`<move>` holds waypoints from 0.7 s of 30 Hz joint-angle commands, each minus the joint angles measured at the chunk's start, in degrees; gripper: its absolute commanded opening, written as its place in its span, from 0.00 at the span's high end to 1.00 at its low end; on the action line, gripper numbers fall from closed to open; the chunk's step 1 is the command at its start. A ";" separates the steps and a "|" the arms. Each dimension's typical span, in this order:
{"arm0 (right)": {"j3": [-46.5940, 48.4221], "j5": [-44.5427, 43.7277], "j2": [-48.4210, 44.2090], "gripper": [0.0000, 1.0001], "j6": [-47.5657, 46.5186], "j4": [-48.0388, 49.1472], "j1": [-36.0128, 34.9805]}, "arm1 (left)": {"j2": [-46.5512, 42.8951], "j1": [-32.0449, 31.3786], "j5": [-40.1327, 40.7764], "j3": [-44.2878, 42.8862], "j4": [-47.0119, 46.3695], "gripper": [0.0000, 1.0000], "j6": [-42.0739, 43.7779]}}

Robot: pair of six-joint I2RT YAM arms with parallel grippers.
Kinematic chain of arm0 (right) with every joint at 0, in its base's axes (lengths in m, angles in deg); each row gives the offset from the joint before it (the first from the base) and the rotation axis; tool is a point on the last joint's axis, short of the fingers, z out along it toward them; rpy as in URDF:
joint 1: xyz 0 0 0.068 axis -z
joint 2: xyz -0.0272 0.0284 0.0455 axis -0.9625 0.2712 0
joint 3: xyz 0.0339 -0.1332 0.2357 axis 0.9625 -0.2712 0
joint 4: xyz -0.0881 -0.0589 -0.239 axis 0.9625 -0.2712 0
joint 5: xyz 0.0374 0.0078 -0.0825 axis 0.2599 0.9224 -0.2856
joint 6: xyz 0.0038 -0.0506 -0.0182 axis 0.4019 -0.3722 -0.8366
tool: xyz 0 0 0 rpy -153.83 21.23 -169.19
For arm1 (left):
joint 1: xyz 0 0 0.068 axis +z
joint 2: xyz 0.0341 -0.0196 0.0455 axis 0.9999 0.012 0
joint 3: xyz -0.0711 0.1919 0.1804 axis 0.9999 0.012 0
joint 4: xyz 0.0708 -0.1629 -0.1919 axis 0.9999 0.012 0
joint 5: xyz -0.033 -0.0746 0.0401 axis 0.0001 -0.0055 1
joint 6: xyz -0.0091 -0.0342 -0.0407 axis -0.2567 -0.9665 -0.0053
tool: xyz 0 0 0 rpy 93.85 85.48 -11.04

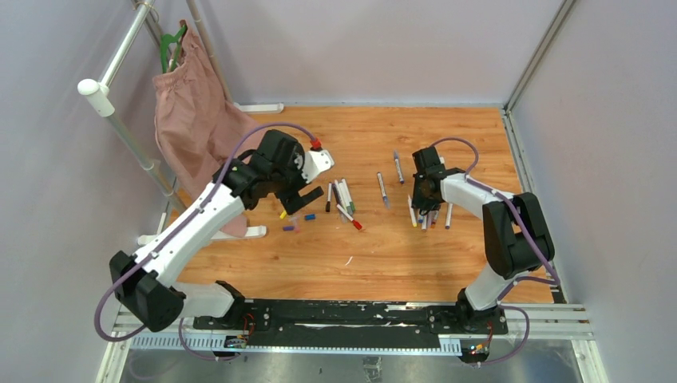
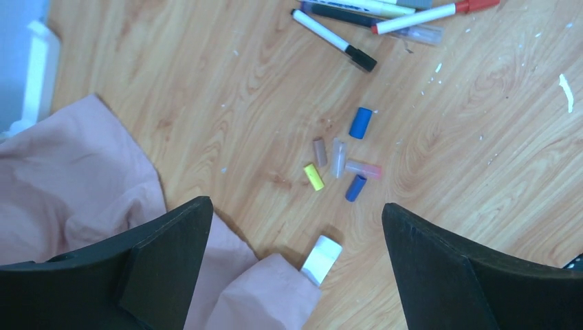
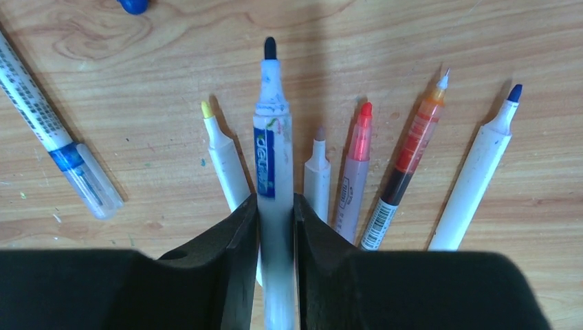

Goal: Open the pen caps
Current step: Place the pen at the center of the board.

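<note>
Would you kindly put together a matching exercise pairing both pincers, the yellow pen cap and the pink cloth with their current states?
Things:
1. left pincer
2. right pincer
3. yellow pen cap
4. pink cloth

States:
A. hangs from a green hanger
B. shut on an uncapped blue-tipped pen
C. lies loose on the wooden table among other caps
D. open, holding nothing

Pairs: 1-D, 2-B, 3-C, 4-A.
</note>
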 commanded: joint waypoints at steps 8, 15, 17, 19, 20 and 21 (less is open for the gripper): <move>-2.42 0.79 -4.13 0.70 1.03 -1.05 0.69 | -6.24 2.38 -0.51 -2.57 5.03 0.00 -2.81; 1.90 -3.91 -10.23 0.67 1.16 -3.16 -6.00 | -9.13 3.77 -0.51 -1.74 5.18 0.00 -3.52; 4.86 -3.65 -9.27 0.63 1.18 -3.39 -9.51 | -9.97 4.24 -0.49 -1.66 5.18 0.00 -3.98; 8.17 -3.00 -6.84 0.61 -0.29 -3.31 -13.78 | -10.95 4.75 -0.49 -1.27 5.13 0.00 -4.16; 9.86 -2.21 -4.99 0.60 -1.45 -3.14 -16.89 | -11.34 5.02 -0.49 -1.10 5.18 0.00 -4.37; 11.41 -0.83 -3.04 0.60 -2.93 -2.63 -18.87 | -11.62 5.28 0.19 -0.93 5.23 0.00 -4.49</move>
